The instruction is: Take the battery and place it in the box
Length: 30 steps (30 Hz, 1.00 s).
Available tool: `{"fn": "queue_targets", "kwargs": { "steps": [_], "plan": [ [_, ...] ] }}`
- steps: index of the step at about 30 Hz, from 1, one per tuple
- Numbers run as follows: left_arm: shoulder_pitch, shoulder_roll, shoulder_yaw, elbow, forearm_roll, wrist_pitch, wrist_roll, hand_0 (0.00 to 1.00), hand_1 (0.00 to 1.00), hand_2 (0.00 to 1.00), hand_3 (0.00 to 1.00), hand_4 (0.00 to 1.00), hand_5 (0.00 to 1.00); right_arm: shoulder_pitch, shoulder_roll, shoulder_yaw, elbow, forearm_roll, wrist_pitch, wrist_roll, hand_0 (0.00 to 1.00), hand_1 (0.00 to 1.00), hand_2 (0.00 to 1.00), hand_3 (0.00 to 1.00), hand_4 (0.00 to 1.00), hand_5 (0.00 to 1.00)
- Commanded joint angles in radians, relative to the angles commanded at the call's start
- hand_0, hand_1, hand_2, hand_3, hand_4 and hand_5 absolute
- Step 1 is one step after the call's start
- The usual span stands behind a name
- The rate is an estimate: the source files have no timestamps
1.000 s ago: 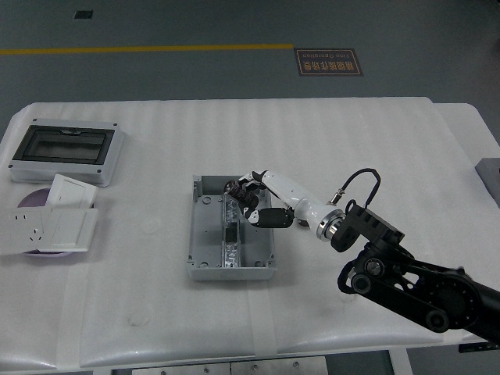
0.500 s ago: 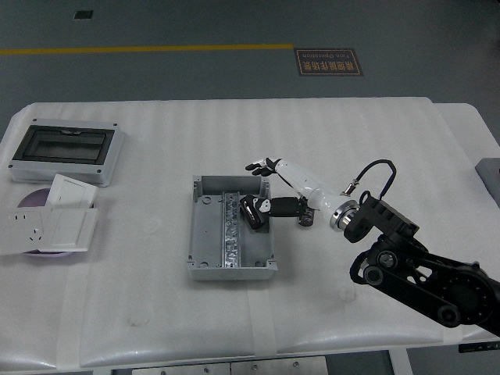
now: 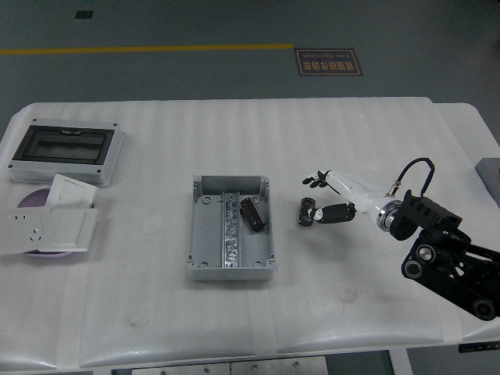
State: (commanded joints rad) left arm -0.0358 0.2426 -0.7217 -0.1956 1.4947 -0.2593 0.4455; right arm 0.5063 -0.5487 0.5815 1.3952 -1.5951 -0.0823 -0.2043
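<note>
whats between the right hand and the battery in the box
In the head view, only the box's right wall, a strip of bare white table and a second small dark cylinder lie between the open right hand and the battery lying inside the box.

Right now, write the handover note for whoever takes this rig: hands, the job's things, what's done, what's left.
Right hand: open, holding nothing, over the table to the right of the box, apart from it.
Left hand: not in view.
Battery: lying inside the grey box, in its right half toward the far end.
A second small dark cylinder lies on the table right by the right hand's fingers.
Done: battery is in the box.
Left: nothing for that battery; the second cylinder may be one more to place.
</note>
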Motion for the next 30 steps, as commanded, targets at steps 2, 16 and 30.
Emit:
{"fn": "queue_targets", "kwargs": {
  "steps": [2,16,30],
  "plan": [
    [0.000,0.000,0.000,0.000,0.001,-0.001,0.001,0.653,0.665,0.585,0.629,0.633,0.012,0.005,0.000,-0.001,-0.005,-0.005,0.013,0.003,0.894,0.810,0.778,0.826,0.764,0.402],
    [-0.003,0.000,0.010,-0.001,-0.007,0.001,-0.002,0.653,0.665,0.582,0.627,0.628,0.007,0.022,0.009,-0.036,-0.044,-0.037,0.048,-0.011,0.919,0.833,0.793,0.852,0.800,0.401],
    [-0.005,0.001,0.019,0.000,-0.016,0.006,-0.007,0.652,0.665,0.580,0.626,0.625,0.005,0.023,0.015,-0.059,-0.052,-0.044,0.028,-0.022,0.920,0.831,0.793,0.853,0.815,0.412]
  ]
}}
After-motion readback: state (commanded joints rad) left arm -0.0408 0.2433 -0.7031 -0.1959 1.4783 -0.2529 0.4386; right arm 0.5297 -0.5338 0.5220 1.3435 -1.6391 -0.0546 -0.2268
